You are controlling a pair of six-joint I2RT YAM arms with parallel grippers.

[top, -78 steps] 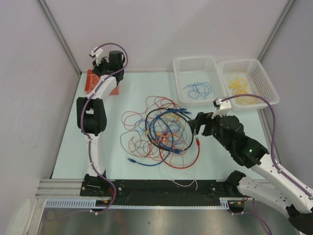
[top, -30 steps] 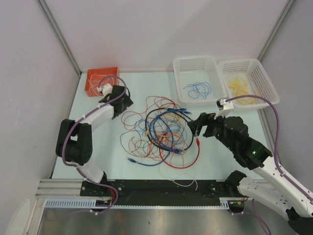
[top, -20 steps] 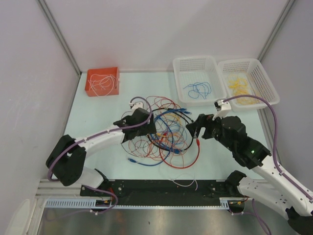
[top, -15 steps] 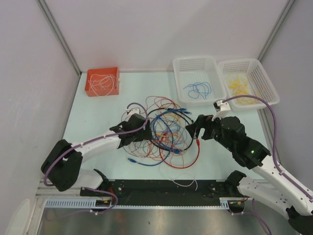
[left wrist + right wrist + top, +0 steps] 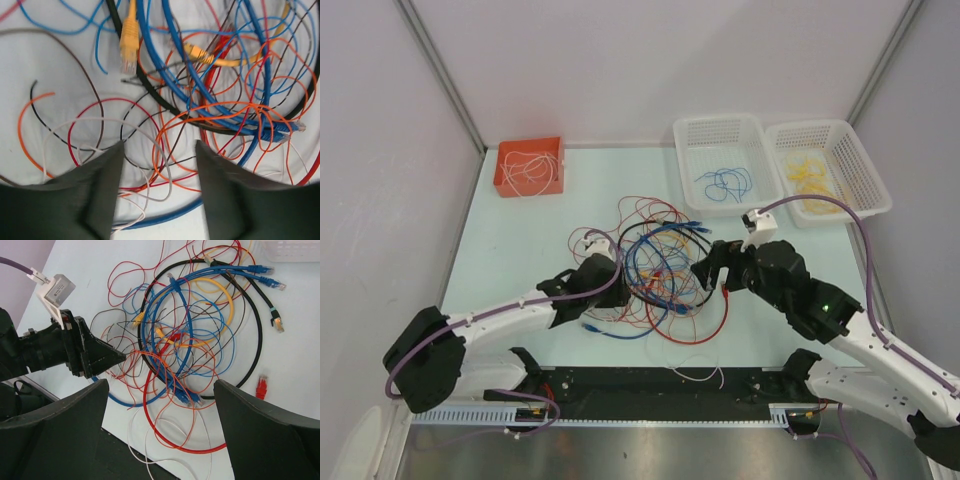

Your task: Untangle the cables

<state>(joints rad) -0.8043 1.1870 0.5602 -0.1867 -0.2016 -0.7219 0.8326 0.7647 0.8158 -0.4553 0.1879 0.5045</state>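
At mid-table (image 5: 520, 235) the cables (image 5: 655, 275) lie in one loose tangle: blue, orange, red, yellow & thin dark wires, most looped inside a ring of thick black cable (image 5: 258, 335). L gripper (image 5: 159, 147) sits low at the tangle's left edge, jaws spread, nothing clamped. Thin orange, white & dark-red strands run across the gap btw its fingers. R gripper (image 5: 160, 385) hangs over the heap's right edge, jaws wide apart, holding nothing. A red plug (image 5: 261, 386) lies just outside the black ring on the right side, near that gripper. Far edge of the table: red bin (image 5: 501, 170) at far left w/ white wires (image 5: 530, 168) in it. Two white baskets sit at far right, touching side by side. Left basket (image 5: 680, 150) has blue cables (image 5: 723, 183); right basket (image 5: 869, 168) has yellow cables (image 5: 810, 170).
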